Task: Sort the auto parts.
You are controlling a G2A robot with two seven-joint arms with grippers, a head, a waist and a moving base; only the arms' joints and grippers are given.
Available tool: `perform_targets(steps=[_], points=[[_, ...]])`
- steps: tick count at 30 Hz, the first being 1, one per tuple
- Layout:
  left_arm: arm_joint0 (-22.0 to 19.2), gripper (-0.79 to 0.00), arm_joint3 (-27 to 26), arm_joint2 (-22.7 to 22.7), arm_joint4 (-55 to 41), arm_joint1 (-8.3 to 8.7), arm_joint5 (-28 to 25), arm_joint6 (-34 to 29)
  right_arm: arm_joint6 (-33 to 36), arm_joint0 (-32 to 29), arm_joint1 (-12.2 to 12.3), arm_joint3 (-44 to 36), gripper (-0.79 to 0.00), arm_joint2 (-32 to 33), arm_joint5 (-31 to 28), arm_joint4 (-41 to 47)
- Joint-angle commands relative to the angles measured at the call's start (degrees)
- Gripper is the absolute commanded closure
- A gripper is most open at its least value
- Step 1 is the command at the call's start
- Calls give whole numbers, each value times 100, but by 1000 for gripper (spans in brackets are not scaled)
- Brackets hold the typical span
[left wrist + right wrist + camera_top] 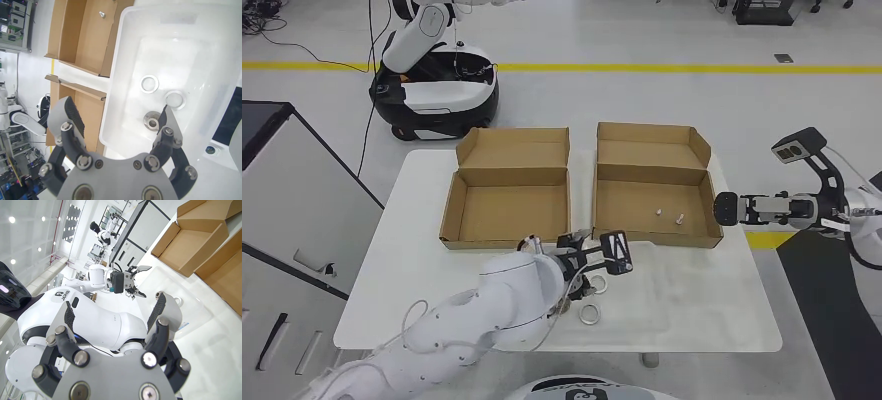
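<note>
Left wrist view is showing the flanged part (151, 121) lying flat on the floor of the clear bin (115, 62), at the end nearest the camera. Its bore is facing straight up, and being round it is offering no long axis to read. One ring (149, 83) is lying flat farther along the bin floor, and a second ring (175, 100) is lying beside it; the three parts are sitting near one another without touching.

The left gripper (116, 103) is hanging spread wide above the bin's long wall and gripping nothing. One finger (73, 113) is standing outside the bin. The other finger (166, 119) is hanging above it, showing in view between the flanged part and the second ring; its tip is touching neither. That wall is showing in view between the two fingers.

Just beyond the same wall, two cardboard boxes are sitting side by side on the table (692, 300). A bolt (102, 14) is lying on its side in the first box (90, 37), and the second box (85, 109) is standing next to it.

The right gripper (113, 311) is hanging well apart from the bin, with its fingers parted and nothing between them.
</note>
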Motion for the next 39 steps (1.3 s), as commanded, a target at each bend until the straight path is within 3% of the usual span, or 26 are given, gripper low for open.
perform_targets(steps=[1,9,30,34,39], points=[[13,-785,16,40,-106,-12,37,-39,0,0,0,0,-785,0,0,1],[-120,-785,146,176,-495,-99,336,-237,0,0,0,0,-785,0,0,1],[-136,-785,203,199,-568,-107,242,-134,0,0,0,0,-785,0,0,1],[-504,-785,353,349,-1280,-229,359,-579,0,0,0,0,-785,0,0,1],[-1284,-785,646,724,-2127,-496,638,-1113,0,0,0,0,-785,0,0,1]])
